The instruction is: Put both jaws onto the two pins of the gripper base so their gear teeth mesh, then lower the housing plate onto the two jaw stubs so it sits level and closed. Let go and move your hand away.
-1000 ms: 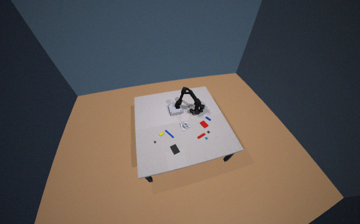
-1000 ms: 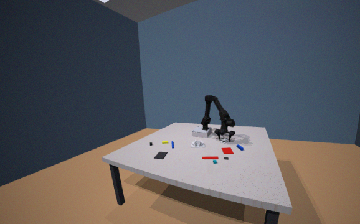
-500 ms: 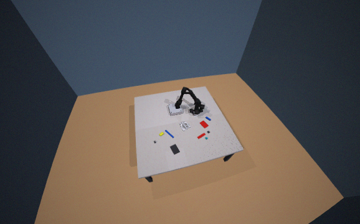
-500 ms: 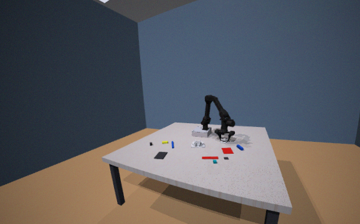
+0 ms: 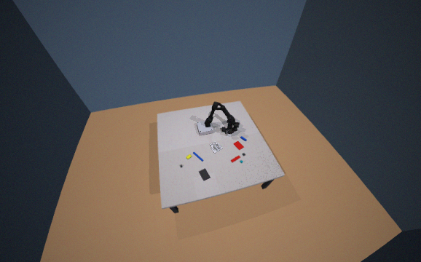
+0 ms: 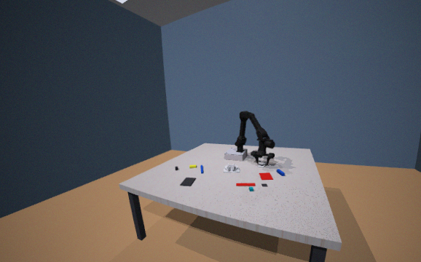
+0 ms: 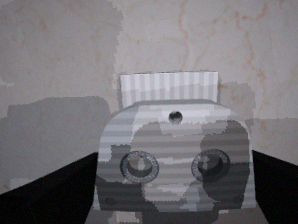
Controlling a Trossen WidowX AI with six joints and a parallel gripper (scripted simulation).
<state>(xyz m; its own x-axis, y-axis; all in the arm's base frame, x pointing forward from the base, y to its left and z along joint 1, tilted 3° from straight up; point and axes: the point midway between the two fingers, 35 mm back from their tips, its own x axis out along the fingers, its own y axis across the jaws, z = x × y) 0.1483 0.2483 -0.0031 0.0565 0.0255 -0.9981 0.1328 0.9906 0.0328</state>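
The white housing plate [image 7: 175,192] [image 6: 261,166] has two round holes ringed in grey and a small hole near its far edge; a striped white block or tab shows behind that edge in the wrist view. My gripper [image 7: 172,159] [image 6: 263,162] [image 5: 229,132] is shut on the housing plate, with one black finger against each side. The plate is low at the table top; whether it touches the table cannot be told. The white gripper base [image 5: 215,147] [image 6: 231,169] stands apart from the plate, with raised white parts on it. Whether these are the jaws and their teeth mesh is too small to tell.
The arm's grey base block [image 5: 205,129] is at the back. A red plate [image 5: 238,145] and blue rod [image 5: 243,138] lie near my gripper. A red bar [image 5: 235,159], long blue rod [image 5: 198,156], yellow piece [image 5: 189,156] and dark plate [image 5: 205,175] lie further forward.
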